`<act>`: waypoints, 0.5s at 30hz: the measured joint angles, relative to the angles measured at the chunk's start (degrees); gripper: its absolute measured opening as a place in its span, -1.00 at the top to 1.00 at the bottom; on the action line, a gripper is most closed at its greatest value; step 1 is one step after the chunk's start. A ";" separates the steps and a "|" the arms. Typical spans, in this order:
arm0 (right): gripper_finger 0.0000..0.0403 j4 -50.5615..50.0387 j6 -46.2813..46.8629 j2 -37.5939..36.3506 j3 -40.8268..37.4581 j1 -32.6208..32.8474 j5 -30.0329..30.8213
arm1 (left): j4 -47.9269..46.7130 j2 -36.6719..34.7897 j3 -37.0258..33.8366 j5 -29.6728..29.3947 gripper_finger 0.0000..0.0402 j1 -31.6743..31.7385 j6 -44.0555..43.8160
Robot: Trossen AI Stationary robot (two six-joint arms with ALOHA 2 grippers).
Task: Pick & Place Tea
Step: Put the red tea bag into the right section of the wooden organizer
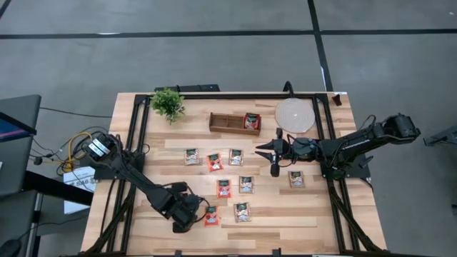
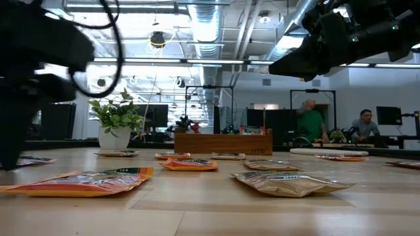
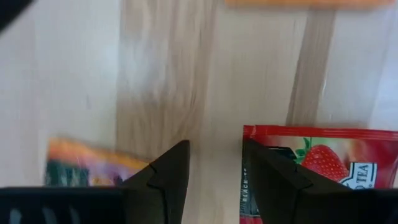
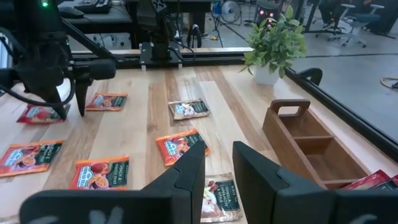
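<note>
Even, bright overhead lighting; ceiling lamps (image 2: 157,39) glare in the low view. Soft short shadows lie beneath the arms on the surface (image 1: 271,214). The left wrist view is blurred in part, its red sachet (image 3: 323,165) fairly sharp. In the low view the dark arm at left is out of focus.
</note>
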 joint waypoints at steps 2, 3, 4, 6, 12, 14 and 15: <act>0.63 0.00 0.04 0.00 0.00 0.02 0.00 | 0.24 0.10 0.04 -1.49 0.27 0.48 0.04; 0.63 -0.02 0.05 0.00 0.00 0.02 0.00 | 0.22 0.12 0.02 -2.27 0.27 0.63 0.03; 0.63 -0.02 0.06 0.00 0.00 0.02 0.00 | 0.28 0.13 0.02 -2.96 0.27 0.86 0.03; 0.63 -0.02 0.06 0.00 0.00 0.02 0.00 | 0.40 0.13 0.02 -3.64 0.27 1.20 0.04; 0.63 -0.02 0.47 0.00 0.00 0.02 0.00 | -0.38 0.19 1.15 -3.81 0.27 1.61 1.48; 0.63 -0.02 0.47 0.00 0.00 0.02 0.00 | -1.22 0.19 2.21 -4.20 0.27 1.60 1.56; 0.63 -0.02 0.47 0.00 0.00 0.02 0.00 | -2.13 0.19 2.82 -4.33 0.27 1.59 1.57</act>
